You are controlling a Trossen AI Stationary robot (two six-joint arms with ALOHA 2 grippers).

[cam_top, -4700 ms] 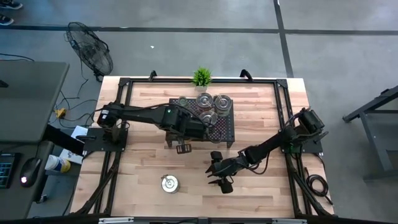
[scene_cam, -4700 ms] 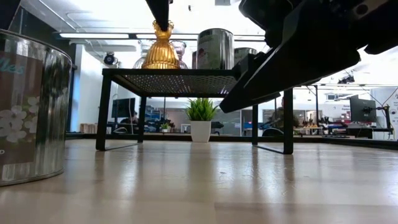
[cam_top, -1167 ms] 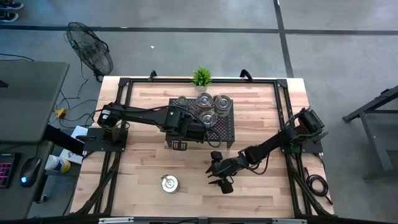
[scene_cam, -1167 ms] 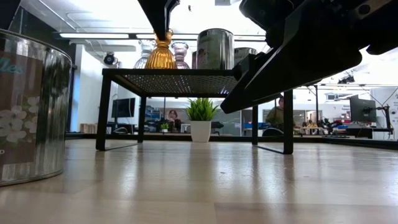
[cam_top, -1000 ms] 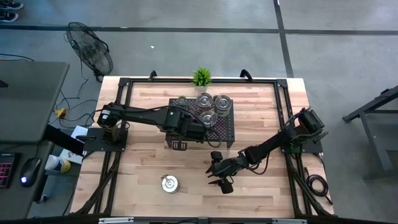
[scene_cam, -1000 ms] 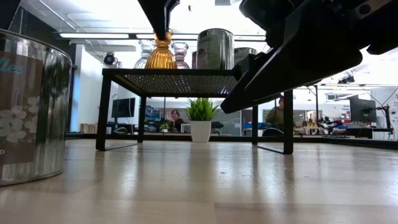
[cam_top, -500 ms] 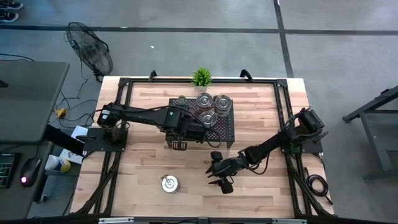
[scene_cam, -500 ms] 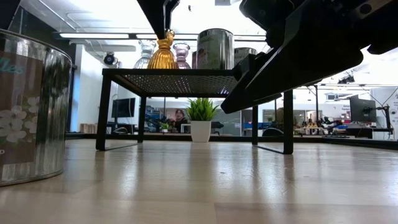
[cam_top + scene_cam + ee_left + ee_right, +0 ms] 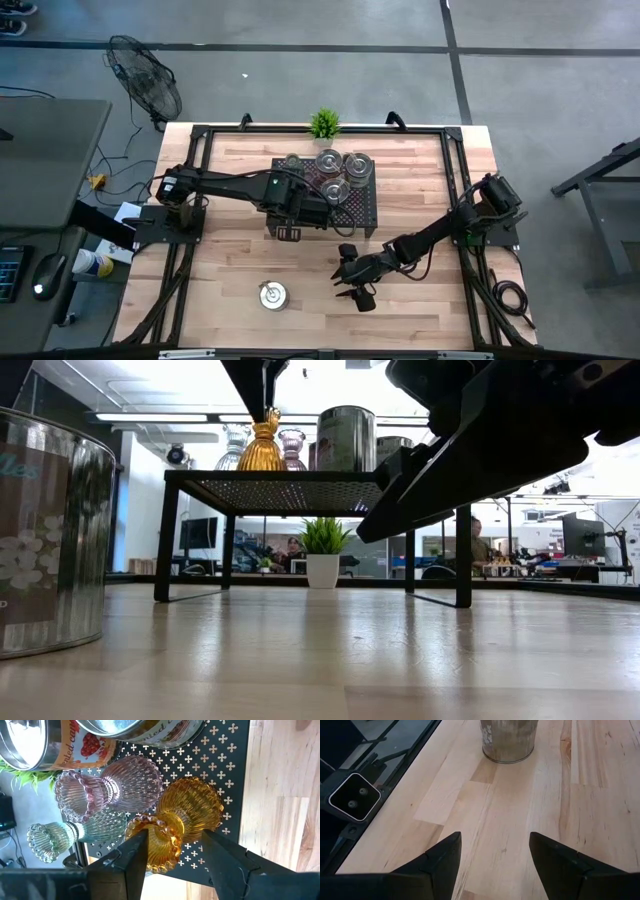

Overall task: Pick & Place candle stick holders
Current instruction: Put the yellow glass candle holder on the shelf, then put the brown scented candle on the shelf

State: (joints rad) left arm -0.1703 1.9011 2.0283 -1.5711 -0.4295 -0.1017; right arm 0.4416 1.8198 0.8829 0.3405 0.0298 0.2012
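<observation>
An amber glass holder (image 9: 185, 815) stands upright on the near left part of the black perforated rack (image 9: 290, 490). A pink holder (image 9: 110, 785) and a greenish clear one (image 9: 55, 837) stand just behind it. My left gripper (image 9: 175, 840) is open above the rack, its fingers on either side of the amber holder's beaded upper cup (image 9: 263, 422). My right gripper (image 9: 495, 842) hangs open over bare wood near the table's front middle (image 9: 358, 293) and holds nothing. My left gripper comes at the amber holder from above, slanting in from the table's left. One finger (image 9: 135, 855) lies in front of the beaded rim (image 9: 150, 827), and I cannot tell whether it touches. The other finger (image 9: 222, 857) stands clear of the glass.
Printed metal tins (image 9: 65, 750) fill the rack's right part, close beside the glass holders. A lone tin (image 9: 272, 294) stands on the table near the front, ahead of my right gripper (image 9: 509, 740). A small potted plant (image 9: 323, 123) stands at the far edge.
My left gripper has opened around the amber holder's top without changing place. The holder stays upright on the rack.
</observation>
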